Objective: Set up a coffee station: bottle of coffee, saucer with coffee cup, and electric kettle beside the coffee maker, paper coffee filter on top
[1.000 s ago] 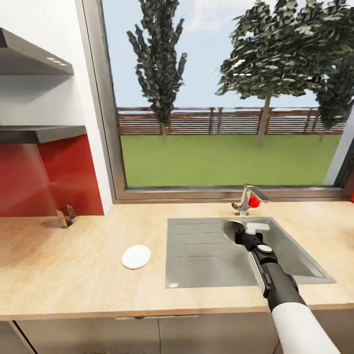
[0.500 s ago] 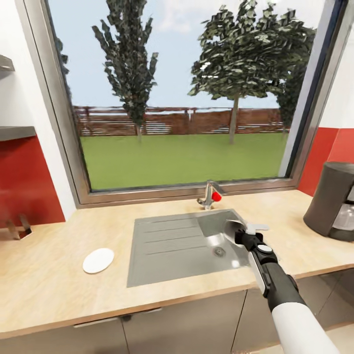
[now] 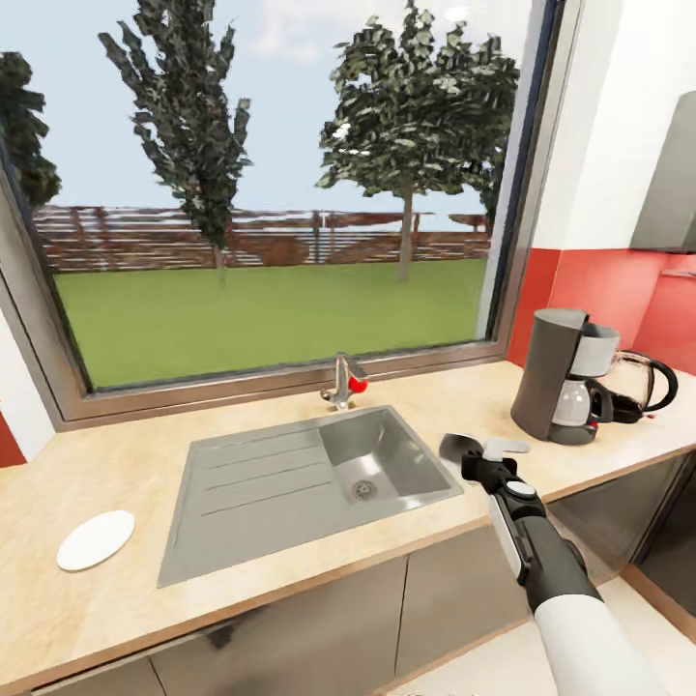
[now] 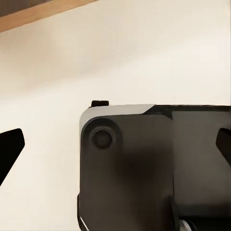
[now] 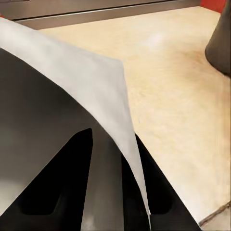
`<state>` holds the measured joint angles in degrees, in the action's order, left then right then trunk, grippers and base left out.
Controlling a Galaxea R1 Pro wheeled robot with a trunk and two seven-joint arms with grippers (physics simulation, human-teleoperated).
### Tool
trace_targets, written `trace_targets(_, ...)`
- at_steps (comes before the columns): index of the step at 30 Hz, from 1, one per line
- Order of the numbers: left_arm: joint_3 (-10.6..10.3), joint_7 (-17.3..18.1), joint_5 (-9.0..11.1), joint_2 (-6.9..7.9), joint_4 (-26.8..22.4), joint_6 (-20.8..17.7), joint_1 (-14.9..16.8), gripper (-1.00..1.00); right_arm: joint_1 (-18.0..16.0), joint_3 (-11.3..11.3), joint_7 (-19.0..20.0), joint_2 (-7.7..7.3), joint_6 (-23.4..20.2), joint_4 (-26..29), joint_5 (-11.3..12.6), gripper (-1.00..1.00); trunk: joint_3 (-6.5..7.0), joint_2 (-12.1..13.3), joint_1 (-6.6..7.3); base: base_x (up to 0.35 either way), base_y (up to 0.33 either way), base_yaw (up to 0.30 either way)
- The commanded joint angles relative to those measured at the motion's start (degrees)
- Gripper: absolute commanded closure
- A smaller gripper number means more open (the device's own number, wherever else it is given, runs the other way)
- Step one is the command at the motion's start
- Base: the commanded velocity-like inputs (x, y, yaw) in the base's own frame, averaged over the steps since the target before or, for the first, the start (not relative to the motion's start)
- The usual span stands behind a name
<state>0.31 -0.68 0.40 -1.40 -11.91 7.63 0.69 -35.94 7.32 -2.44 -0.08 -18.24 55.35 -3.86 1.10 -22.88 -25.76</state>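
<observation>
The right pincer [image 3: 480, 452] is gripping the paper coffee filter [image 3: 462, 449] over the counter [image 3: 116, 474]. The coffee maker [image 3: 559, 375] is standing at its 2 o'clock, the saucer [image 3: 95, 539] lying at 9 o'clock

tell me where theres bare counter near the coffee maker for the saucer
Bare kitchen countertop lies between the sink and the coffee maker, and in front of the machine. The far side is crowded by the electric kettle. The saucer sits past the sink's other end.

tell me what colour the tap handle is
Red tap handle, clearest in the head view.
</observation>
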Motion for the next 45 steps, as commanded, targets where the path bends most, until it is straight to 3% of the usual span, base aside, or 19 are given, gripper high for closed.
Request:
trace_targets(1,0.00,-0.09,0.04,-0.01,0.04,0.20,0.01,-1.00,-0.01,-0.02,-0.02,-0.01,-0.33,0.06,-0.27,1.00,-0.02,-0.04,-0.02,0.053,-0.264,-0.300)
trace_targets(10,0.04,-0.11,0.04,-0.01,0.05,0.20,0.01,-1.00,-0.01,-0.02,-0.02,-0.01,-0.39,0.05,-0.32,1.00,-0.02,-0.04,-0.02,0.055,-0.267,-0.222)
trace_targets(35,0.04,-0.11,0.04,0.06,0.13,0.20,-0.02,-1.00,1.31,-0.02,0.01,-0.10,-0.04,0.62,-0.42,1.00,-0.02,-0.04,-0.02,-0.055,-0.261,-0.005)
trace_targets(45,0.10,-0.35,-0.02,0.64,0.53,-0.29,-0.07,-1.00,1.31,0.21,-0.09,-0.10,-0.21,0.83,-0.34,1.00,0.25,-0.04,-0.02,0.027,-0.029,-0.213)
